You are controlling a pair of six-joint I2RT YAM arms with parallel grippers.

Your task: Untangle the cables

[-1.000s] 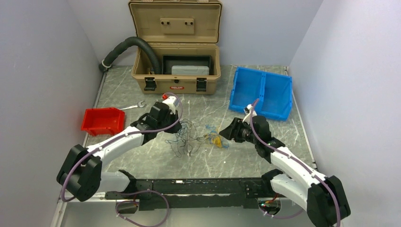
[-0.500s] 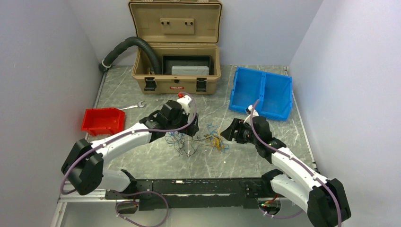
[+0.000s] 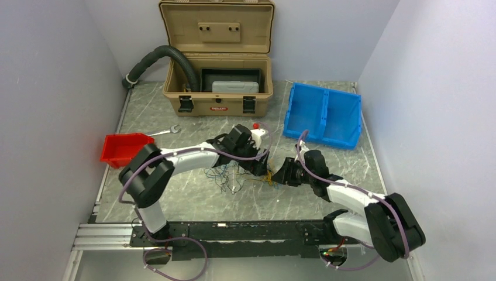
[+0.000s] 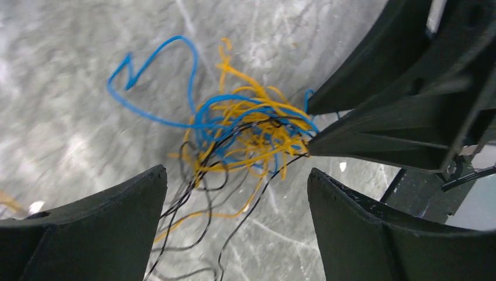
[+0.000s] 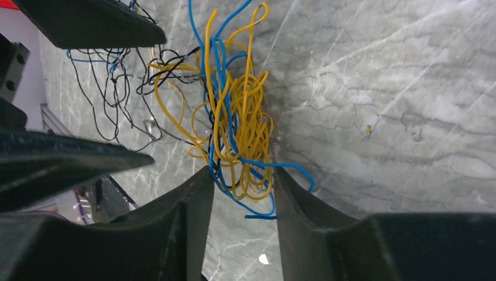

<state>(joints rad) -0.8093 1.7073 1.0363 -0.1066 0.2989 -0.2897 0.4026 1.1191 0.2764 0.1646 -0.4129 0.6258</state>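
Far left on the desk (image 3: 175,199): red bin (image 3: 126,149), with a wrench (image 3: 165,132) just beyond it to the right. Black ribbed hose (image 3: 158,58) runs into the open tan case (image 3: 217,88) at the far edge.

Centre: left gripper (image 4: 234,172) reaches right across the middle, jaws wide and holding nothing. One finger stands on each side of the tangle, above the marbled surface.

Cables (image 4: 245,132) lie mid-desk between the two arms. Loose black and blue strands spread to the left. A dense yellow-and-blue knot sits at the right end, and a blue loop strays out from it.

Right of centre: right gripper (image 5: 243,171) has its jaws narrowed onto the yellow-blue knot, and the wires fill the gap between its fingers (image 5: 193,216). Its tips are close to the left arm's.

Far right: blue two-compartment bin (image 3: 323,114), well apart from the cables.
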